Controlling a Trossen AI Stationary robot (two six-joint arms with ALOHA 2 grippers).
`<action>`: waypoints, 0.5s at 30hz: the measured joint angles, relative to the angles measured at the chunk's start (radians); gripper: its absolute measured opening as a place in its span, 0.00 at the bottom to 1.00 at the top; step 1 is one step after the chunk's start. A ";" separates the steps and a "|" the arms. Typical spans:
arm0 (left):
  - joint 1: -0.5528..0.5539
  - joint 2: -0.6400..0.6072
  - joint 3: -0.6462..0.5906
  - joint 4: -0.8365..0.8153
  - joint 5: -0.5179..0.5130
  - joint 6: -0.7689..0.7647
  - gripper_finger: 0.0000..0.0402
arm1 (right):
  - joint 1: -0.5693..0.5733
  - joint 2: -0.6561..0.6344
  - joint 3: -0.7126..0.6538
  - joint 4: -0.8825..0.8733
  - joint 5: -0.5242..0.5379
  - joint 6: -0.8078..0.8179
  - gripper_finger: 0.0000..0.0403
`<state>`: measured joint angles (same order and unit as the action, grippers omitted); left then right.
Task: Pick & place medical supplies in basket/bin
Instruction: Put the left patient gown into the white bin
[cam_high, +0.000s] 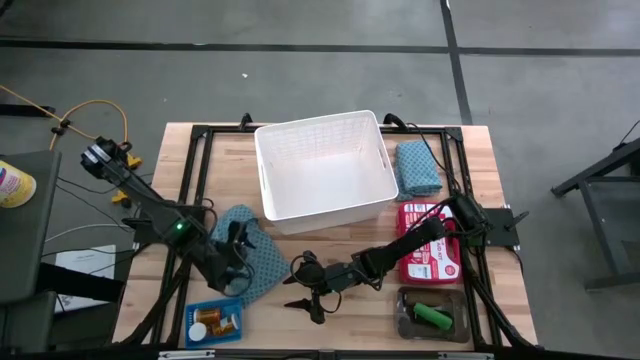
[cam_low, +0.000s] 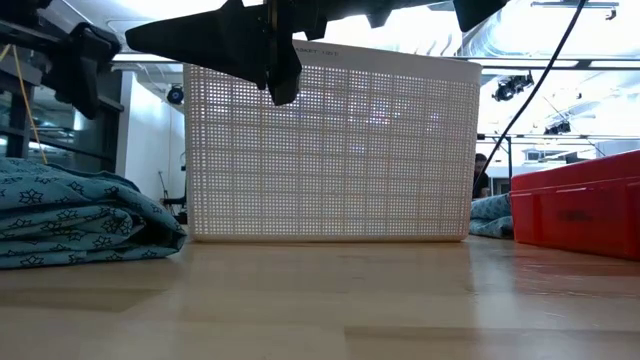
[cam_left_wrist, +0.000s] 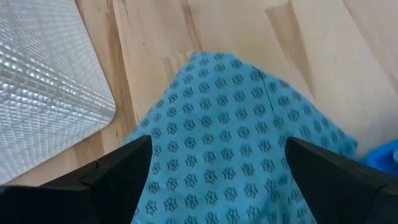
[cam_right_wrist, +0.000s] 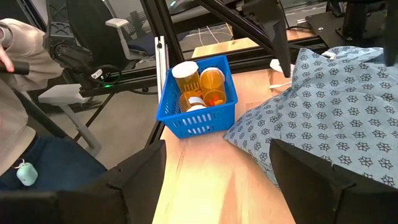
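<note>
One teal patterned cloth (cam_high: 248, 252) lies crumpled on the table's left part, near the white lattice basket (cam_high: 322, 165). My left gripper (cam_high: 232, 252) hangs open above it, a finger over each side of the cloth (cam_left_wrist: 230, 143); the low view shows a gap above the cloth (cam_low: 70, 220). My right gripper (cam_high: 303, 288) is open over bare wood at the near middle. It faces the small blue mesh tray (cam_right_wrist: 198, 99), which holds orange pill bottles (cam_right_wrist: 212, 84). A second teal cloth (cam_high: 418, 168) lies folded right of the basket.
A red box (cam_high: 430, 242) sits under my right arm. Nearer than it, a grey see-through tray (cam_high: 432, 316) holds a green piece (cam_high: 434, 316). The blue tray (cam_high: 213, 323) stands at the near left edge. A person (cam_right_wrist: 18, 130) sits beyond the table's near side.
</note>
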<state>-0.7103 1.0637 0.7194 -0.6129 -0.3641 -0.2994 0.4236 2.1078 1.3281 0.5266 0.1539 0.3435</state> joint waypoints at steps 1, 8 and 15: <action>-0.011 0.000 0.000 -0.009 -0.003 0.000 0.89 | 0.000 0.000 0.000 0.000 0.000 0.000 0.68; -0.066 0.000 -0.001 -0.080 -0.005 0.040 0.89 | 0.000 0.000 0.000 0.000 0.000 0.000 0.68; -0.107 0.000 -0.004 -0.130 0.021 0.133 0.89 | 0.000 0.000 0.000 0.000 0.000 0.000 0.68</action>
<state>-0.8171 1.0637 0.7154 -0.7434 -0.3433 -0.1669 0.4235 2.1078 1.3281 0.5266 0.1539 0.3435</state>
